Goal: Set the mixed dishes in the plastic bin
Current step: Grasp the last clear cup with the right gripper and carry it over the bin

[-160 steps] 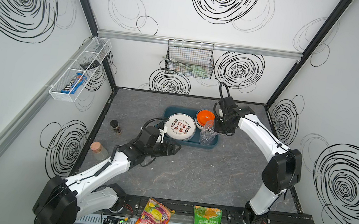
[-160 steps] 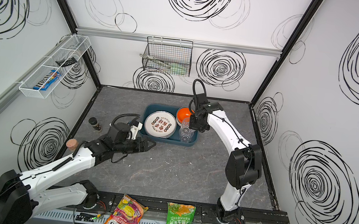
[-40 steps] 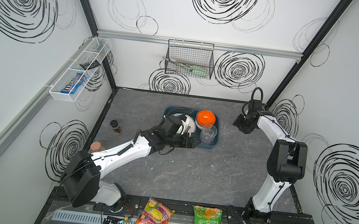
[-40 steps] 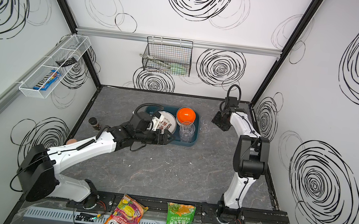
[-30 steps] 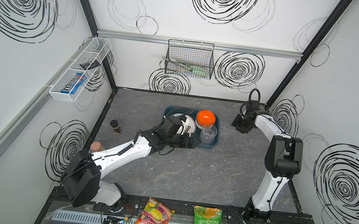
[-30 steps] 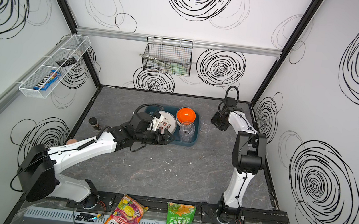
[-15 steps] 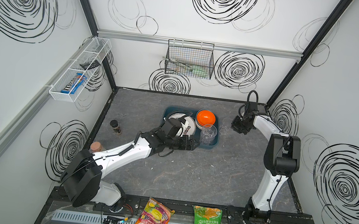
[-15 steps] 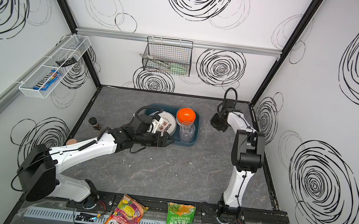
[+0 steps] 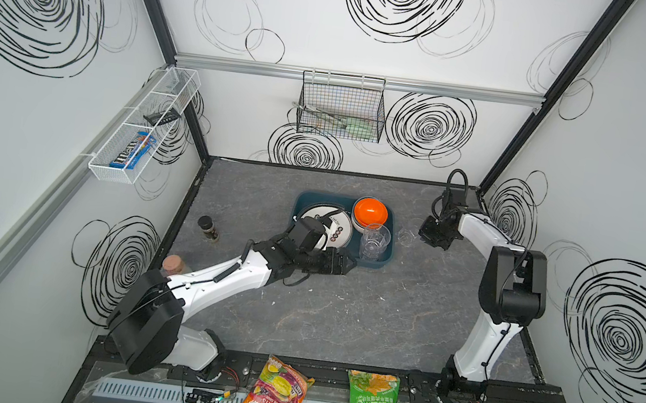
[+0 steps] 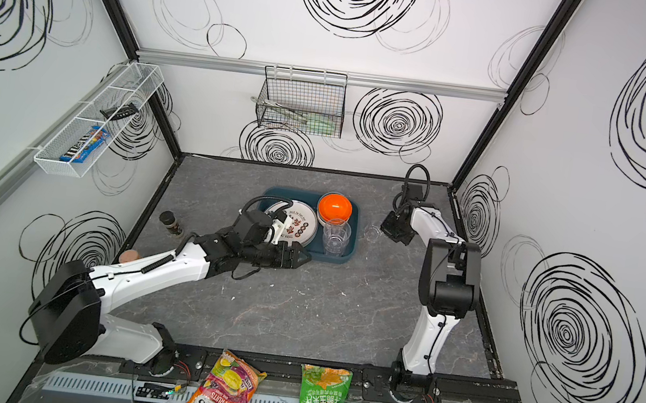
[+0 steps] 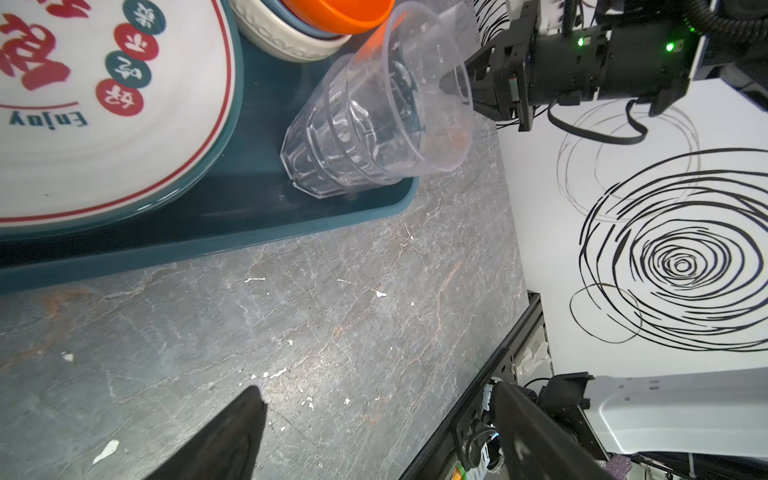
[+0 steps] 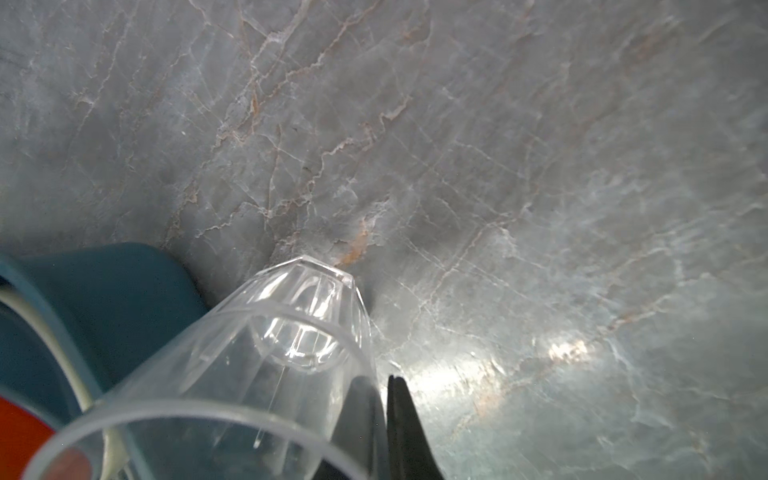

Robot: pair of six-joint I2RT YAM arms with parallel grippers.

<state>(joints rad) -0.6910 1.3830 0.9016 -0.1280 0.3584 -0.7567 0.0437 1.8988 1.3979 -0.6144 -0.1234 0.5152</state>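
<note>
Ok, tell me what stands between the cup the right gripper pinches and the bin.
Nothing lies on the table between them: the loose cup is right beside the plastic bin. Just past the bin's low wall stand another cup and the orange bowl, filling that side.

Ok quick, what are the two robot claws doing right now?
Left gripper: open, holding nothing.
Right gripper: shut on the wall of the clear faceted cup, beside the teal plastic bin.
</note>
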